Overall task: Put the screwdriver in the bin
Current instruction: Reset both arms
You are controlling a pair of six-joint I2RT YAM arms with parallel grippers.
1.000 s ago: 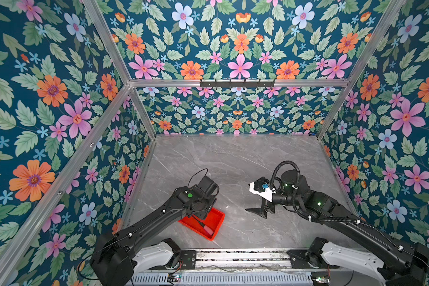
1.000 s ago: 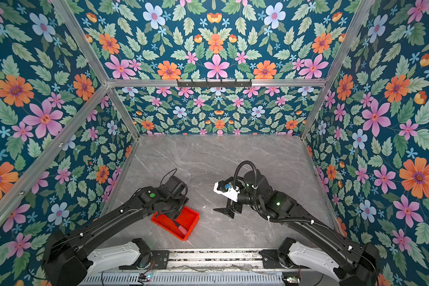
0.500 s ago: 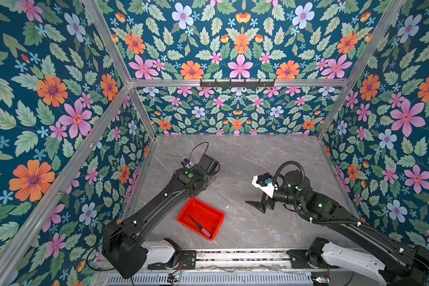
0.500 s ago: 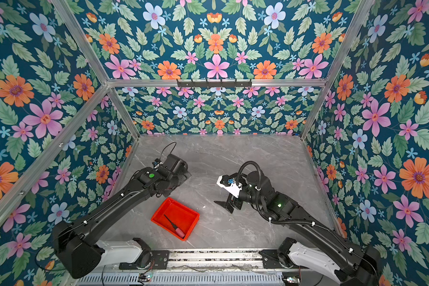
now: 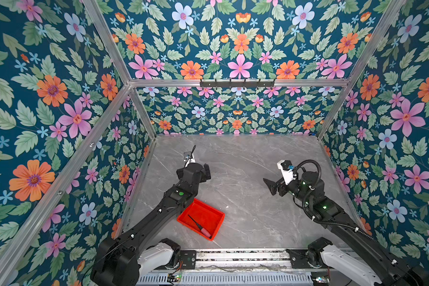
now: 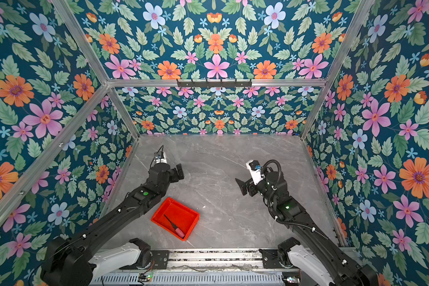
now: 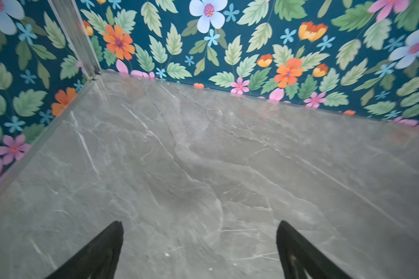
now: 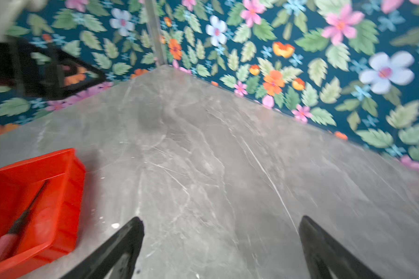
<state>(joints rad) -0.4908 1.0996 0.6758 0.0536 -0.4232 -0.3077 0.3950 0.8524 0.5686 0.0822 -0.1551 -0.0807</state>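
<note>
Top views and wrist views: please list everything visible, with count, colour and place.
bin: one, red-orange, on the table near the front, left of centre
screwdriver: one, black shaft with pink handle, lying inside the bin
table: one, grey marble pattern, floor of the cell
floral walls: three, dark blue with flowers, around the table
hook rail: one, black, on the back wall
left gripper: one, black, over bare table beyond the bin, jaws open, empty
right gripper: one, black, over the table right of the bin, jaws open, empty

You're in a lab robot cell: floral-printed walls on aluminium framing box in a grey marble-look table, two arms mounted on a rail.
</note>
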